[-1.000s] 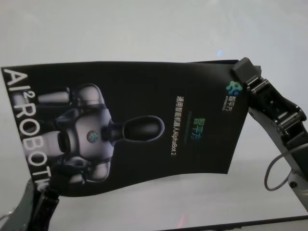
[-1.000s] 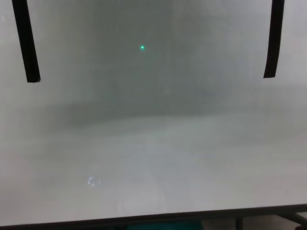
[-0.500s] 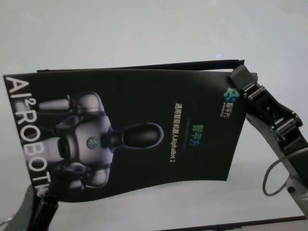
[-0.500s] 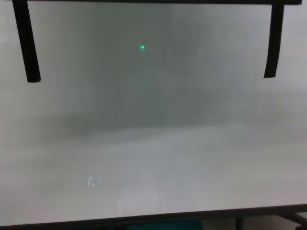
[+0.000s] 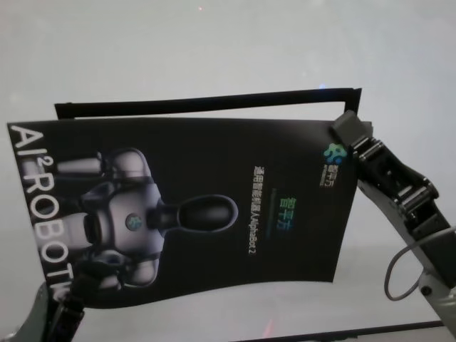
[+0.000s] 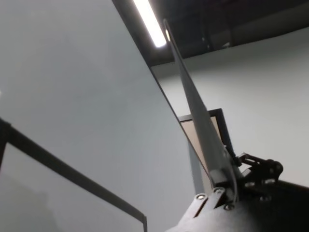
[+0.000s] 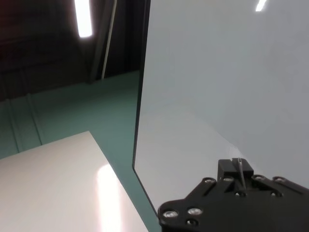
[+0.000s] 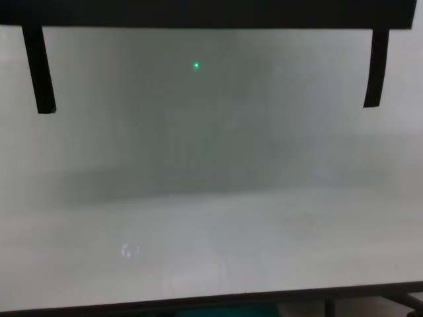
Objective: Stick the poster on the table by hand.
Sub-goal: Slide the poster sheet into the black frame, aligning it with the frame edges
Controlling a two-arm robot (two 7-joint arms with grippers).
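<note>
Here the poster [image 5: 192,206] hangs above the table [image 5: 214,43], held at two corners.

Head view: the right gripper [image 5: 347,132] pinches the far right corner and the left gripper [image 5: 68,296] the near left one, probably to keep the sheet stretched; its near edge still sags, and the left jaws show over it.
Wrist views: each gripper is closed on the sheet's thin edge.
Chest view: only black strips [image 8: 39,69] on the table and the poster's dark edge across the top; no gripper shows.
</note>
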